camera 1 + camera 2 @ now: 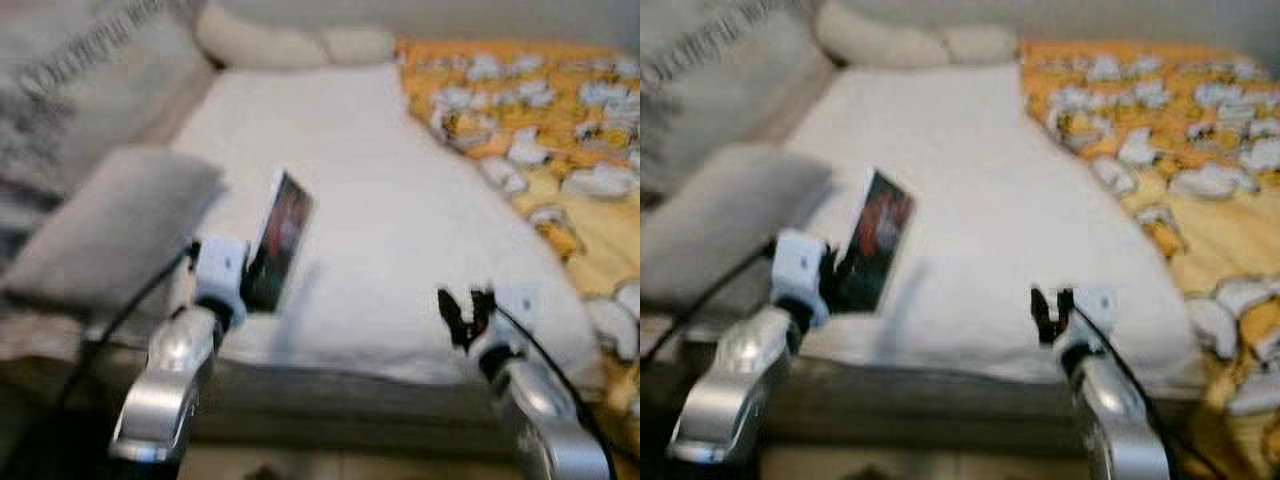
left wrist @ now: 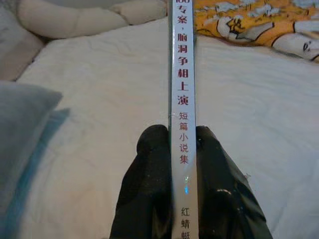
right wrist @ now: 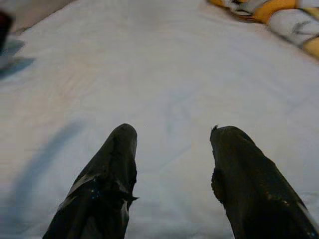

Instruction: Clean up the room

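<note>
My left gripper [image 1: 250, 268] is shut on a thin book [image 1: 280, 238] with a dark cover, held tilted above the near left part of the white bed [image 1: 400, 230]. In the left wrist view the book's white spine [image 2: 182, 99] with red lettering runs upright between the two black fingers [image 2: 149, 184]. My right gripper [image 1: 466, 305] hovers open over the bed's near right edge, nothing between its fingers [image 3: 107, 184]. The eye views are blurred.
A grey pillow [image 1: 110, 225] lies at the left beside the book. A long cream bolster [image 1: 290, 45] sits at the bed's far end. An orange patterned blanket [image 1: 560, 130] covers the right side. A grey patterned throw [image 1: 60, 90] lies far left.
</note>
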`<state>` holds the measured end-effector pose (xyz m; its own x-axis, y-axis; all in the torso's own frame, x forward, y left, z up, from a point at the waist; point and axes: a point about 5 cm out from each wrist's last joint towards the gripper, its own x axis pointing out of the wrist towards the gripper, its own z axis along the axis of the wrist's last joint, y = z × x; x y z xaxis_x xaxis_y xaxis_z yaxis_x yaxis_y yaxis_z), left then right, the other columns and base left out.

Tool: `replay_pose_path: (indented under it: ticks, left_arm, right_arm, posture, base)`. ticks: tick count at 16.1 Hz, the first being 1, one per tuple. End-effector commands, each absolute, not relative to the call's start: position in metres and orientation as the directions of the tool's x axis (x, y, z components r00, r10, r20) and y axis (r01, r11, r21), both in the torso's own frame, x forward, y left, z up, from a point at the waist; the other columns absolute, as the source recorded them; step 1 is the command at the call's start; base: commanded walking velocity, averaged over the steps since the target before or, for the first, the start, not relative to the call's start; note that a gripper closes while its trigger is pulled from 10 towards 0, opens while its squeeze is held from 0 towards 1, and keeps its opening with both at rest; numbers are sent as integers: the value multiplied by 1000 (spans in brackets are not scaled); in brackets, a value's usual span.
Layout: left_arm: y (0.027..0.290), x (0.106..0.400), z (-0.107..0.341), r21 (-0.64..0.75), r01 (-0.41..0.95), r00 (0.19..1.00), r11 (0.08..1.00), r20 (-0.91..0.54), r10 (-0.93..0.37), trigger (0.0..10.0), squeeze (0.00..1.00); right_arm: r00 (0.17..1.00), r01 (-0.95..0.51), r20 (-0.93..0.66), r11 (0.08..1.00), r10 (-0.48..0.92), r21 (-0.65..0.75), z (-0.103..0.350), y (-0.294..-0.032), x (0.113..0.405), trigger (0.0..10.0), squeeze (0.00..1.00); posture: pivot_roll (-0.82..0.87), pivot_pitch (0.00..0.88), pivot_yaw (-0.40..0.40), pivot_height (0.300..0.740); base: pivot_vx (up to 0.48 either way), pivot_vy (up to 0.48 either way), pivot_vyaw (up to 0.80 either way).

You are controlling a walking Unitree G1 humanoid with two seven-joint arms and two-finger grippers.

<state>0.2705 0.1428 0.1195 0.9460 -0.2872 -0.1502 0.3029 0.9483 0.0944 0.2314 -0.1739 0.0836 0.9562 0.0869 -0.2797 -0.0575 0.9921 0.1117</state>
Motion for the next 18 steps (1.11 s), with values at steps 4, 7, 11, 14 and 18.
replay_pose_path:
  ticks: [4, 7, 11, 14, 18]
  left_arm:
    - [150, 273, 131, 122, 279, 958, 953, -107, -267, 10000, 0]
    - [148, 272, 134, 96, 292, 955, 952, -91, -283, 10000, 0]
    - [144, 273, 137, 71, 323, 945, 944, -84, -317, 10000, 0]
    - [145, 273, 140, 69, 323, 946, 944, -65, -318, 10000, 0]
    - [148, 274, 141, 59, 320, 946, 945, -61, -317, 10000, 0]
  right_arm:
    - [958, -79, -261, 985, 117, 154, 89, -167, 235, 10000, 0]
    - [958, -72, -262, 984, 114, 163, 88, -168, 235, 10000, 0]
    - [958, -78, -260, 981, 123, 177, 89, -167, 236, 10000, 0]
    - [956, -107, -250, 976, 153, 187, 91, -163, 237, 10000, 0]
    - [954, -123, -247, 975, 167, 187, 92, -162, 240, 10000, 0]
  posture:
    - [-12, 0, 34, 740]
    - [-13, 0, 36, 740]
    - [-11, 0, 35, 740]
    - [-7, 0, 32, 740]
    - [-1, 0, 29, 740]
  base:
    - [0, 446, 0]
    - [0, 296, 0]
    - [0, 0, 0]
    - [84, 0, 0]
    - [293, 0, 0]
